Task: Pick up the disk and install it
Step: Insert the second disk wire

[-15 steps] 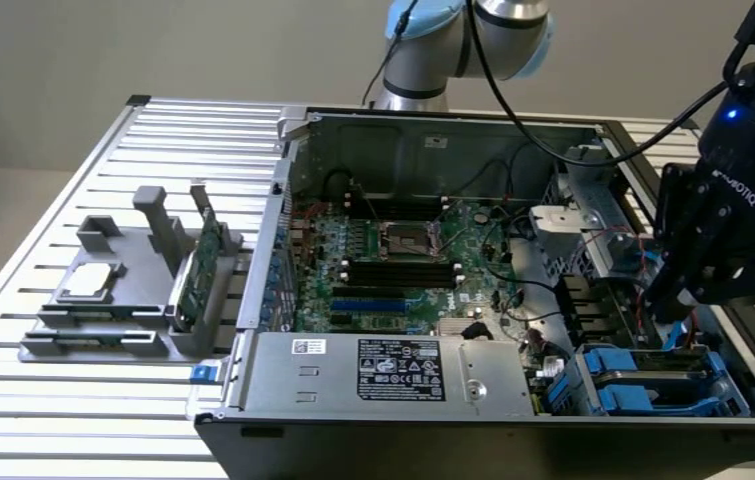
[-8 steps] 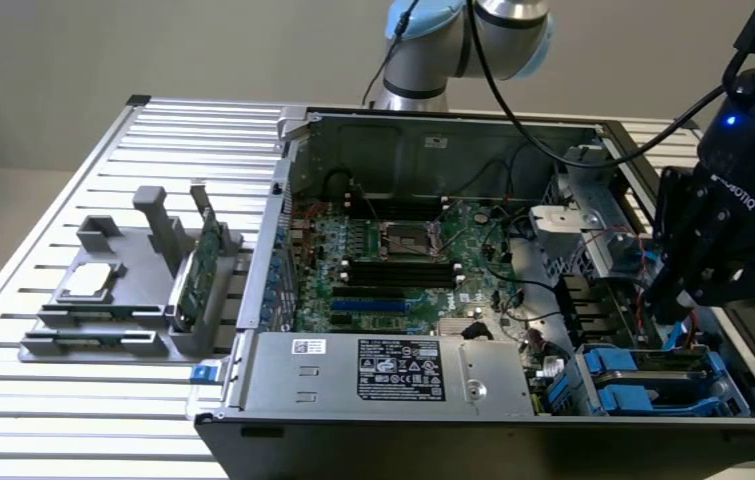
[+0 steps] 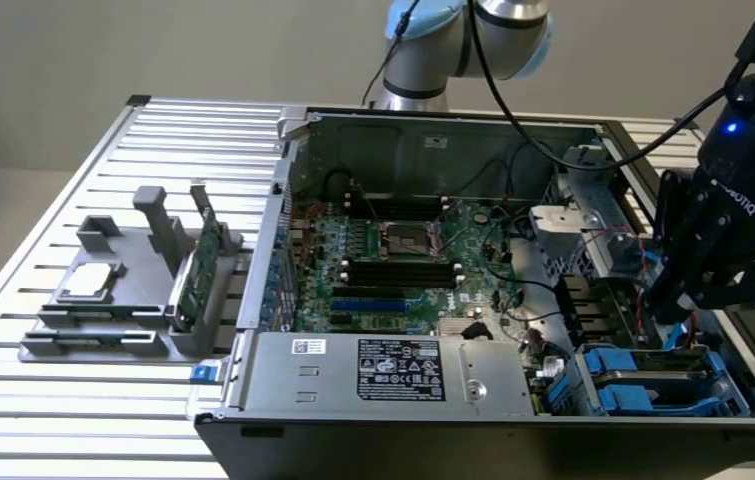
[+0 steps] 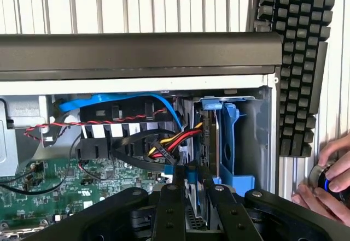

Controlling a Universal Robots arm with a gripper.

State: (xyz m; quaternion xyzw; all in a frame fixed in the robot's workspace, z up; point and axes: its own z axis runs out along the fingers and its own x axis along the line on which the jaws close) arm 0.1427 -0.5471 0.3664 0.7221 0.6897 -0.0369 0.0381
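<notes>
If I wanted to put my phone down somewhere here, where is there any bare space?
The slatted white metal table is bare in front of the grey plastic parts holder, and behind it, beside the open black computer case. Inside the case it is crowded: green motherboard, cables, blue drive bays under the black gripper.

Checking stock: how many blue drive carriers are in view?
2: both seated side by side in the drive bays; others may be hidden.
</notes>
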